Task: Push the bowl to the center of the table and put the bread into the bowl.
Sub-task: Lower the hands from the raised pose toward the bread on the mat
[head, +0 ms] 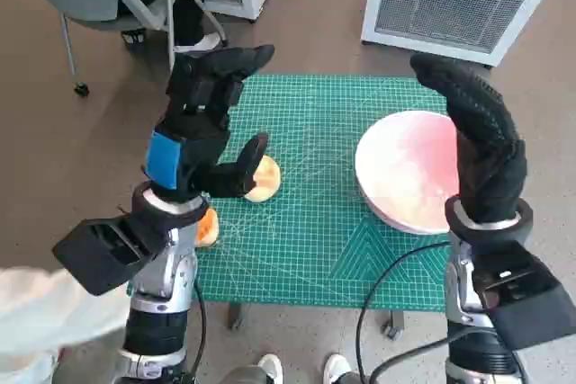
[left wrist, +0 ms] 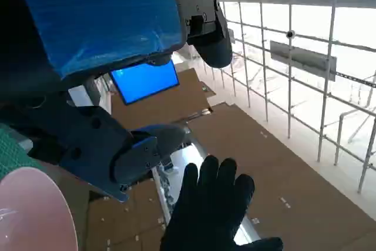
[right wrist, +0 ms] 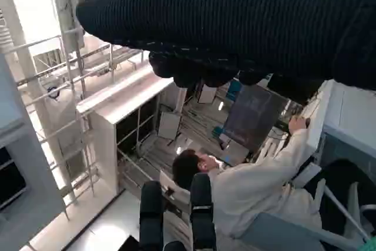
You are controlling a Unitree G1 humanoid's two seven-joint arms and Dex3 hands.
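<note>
I see the pink bowl (head: 409, 171) on the green mat (head: 315, 231), at its right side, well off the mat's middle. Bread (head: 262, 178) lies on the mat left of the bowl, well apart from it. My left hand (head: 205, 119) is raised above the bread, fingers spread, holding nothing. My right hand (head: 481, 137) stands upright at the bowl's right rim, fingers extended, empty. An orange thing (head: 207, 227) sits at the mat's left edge.

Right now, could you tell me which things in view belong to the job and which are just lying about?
Job:
pink bowl on the table's right side
bread beside the left robot hand
right robot hand

Lying about:
orange item at the mat's left edge
green mat
</note>
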